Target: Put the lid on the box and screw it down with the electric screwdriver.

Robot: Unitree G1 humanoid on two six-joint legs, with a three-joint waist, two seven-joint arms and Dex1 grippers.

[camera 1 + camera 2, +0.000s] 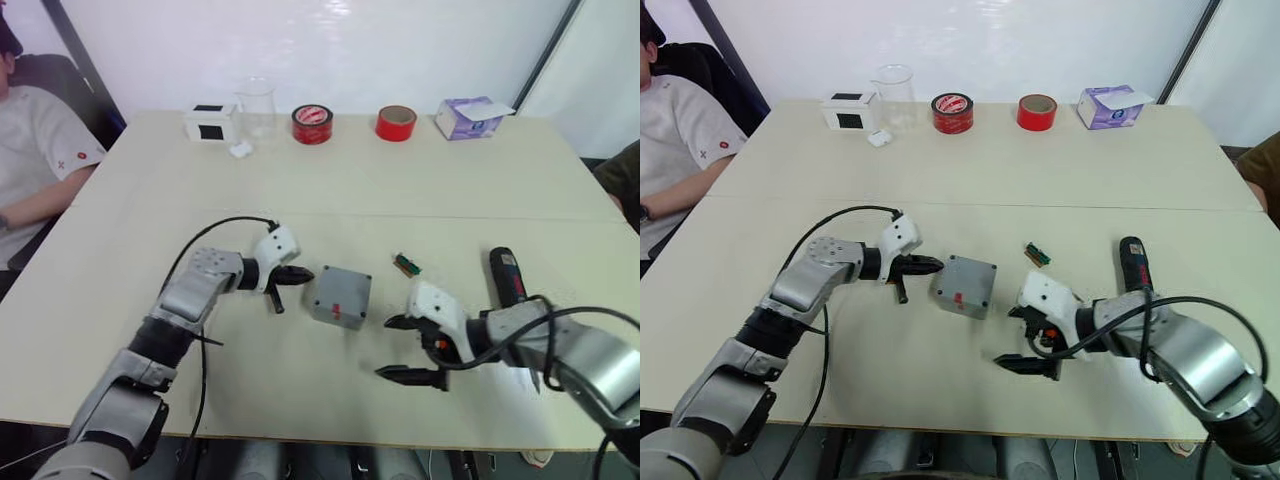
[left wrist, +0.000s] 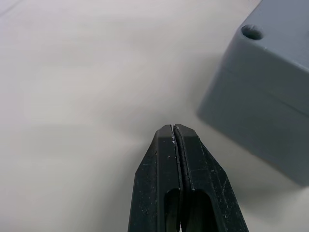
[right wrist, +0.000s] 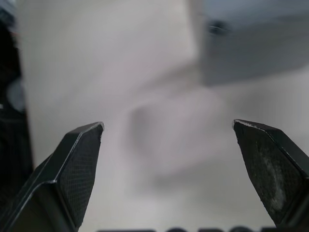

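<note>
The grey box (image 1: pixel 334 311), with a small red mark on its near side, stands at the table's middle. Its top plate, the lid (image 1: pixel 342 284), lies on it; the left wrist view shows a seam under the lid (image 2: pixel 282 50) and a corner screw hole. My left gripper (image 1: pixel 306 273) is shut on nothing, its tips a short way left of the box. My right gripper (image 1: pixel 392 348) is open and empty, just right of the box and nearer the table's front. The black electric screwdriver (image 1: pixel 506 275) with red markings lies on the table behind my right arm.
A small green-and-brown piece (image 1: pixel 406 264) lies between box and screwdriver. Along the far edge stand a white-and-black box (image 1: pixel 211 122), a clear beaker (image 1: pixel 256 108), two red tape rolls (image 1: pixel 312 124) and a purple tissue box (image 1: pixel 470 117). A person (image 1: pixel 30 150) sits at the left.
</note>
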